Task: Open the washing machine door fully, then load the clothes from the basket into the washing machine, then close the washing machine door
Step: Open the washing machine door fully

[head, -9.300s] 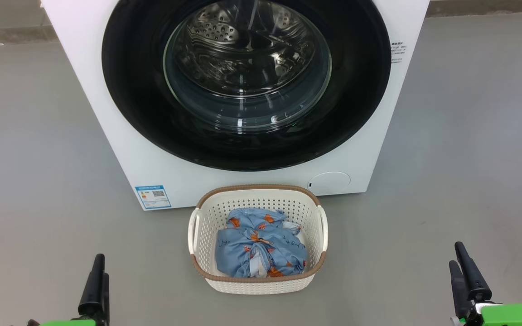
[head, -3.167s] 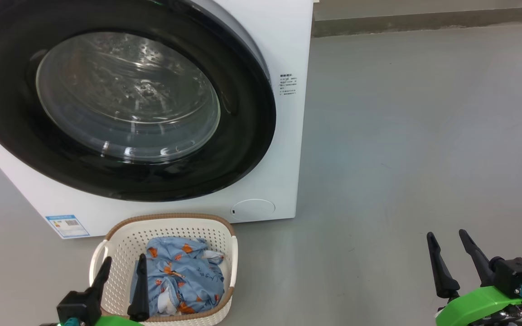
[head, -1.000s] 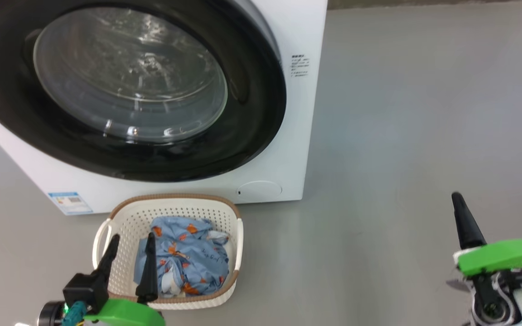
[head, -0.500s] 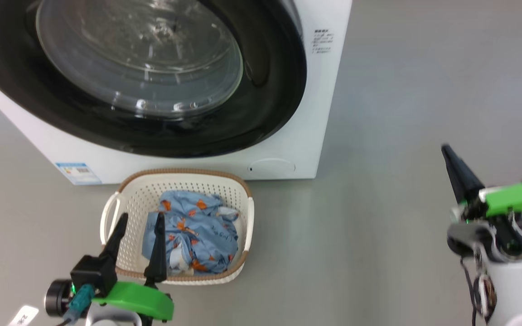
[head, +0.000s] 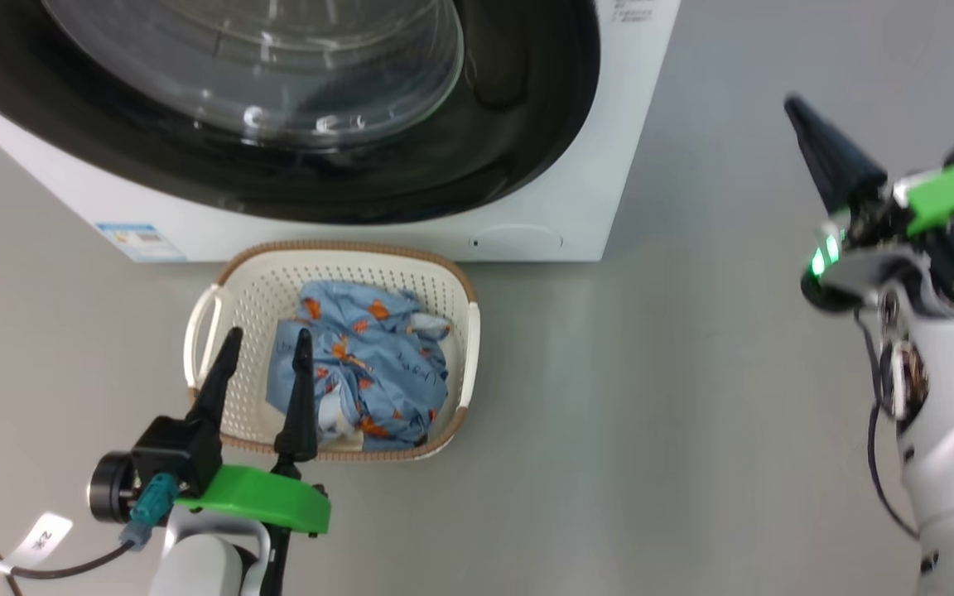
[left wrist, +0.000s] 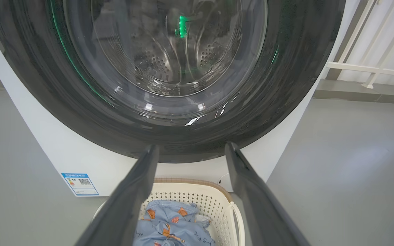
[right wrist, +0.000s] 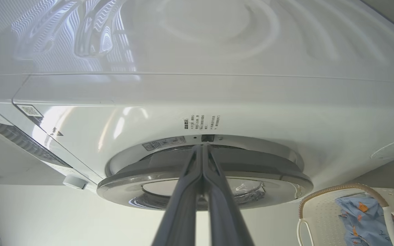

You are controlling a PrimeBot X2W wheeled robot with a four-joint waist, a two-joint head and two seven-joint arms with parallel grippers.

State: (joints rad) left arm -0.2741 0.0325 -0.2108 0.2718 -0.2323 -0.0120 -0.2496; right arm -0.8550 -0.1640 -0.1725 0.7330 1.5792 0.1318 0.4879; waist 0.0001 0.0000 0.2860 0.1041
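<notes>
At the front, the washing machine door [head: 527, 108] looked slightly ajar: full opening, loading, closing all left. Visible clothes [head: 378, 356] lay in the basket [head: 344, 252], just near of the washing machine [head: 634, 124]. Over the basket's near rim the left gripper [head: 268, 333] hung spread, empty; right gripper [head: 800, 112] was pinched closed, empty, aimed at door's right edge. Basket crowded the spot below door

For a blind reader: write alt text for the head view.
A white washing machine with a round black door stands behind a basket of blue clothes. The open left gripper is near the basket; the shut right gripper sits far right.
</notes>
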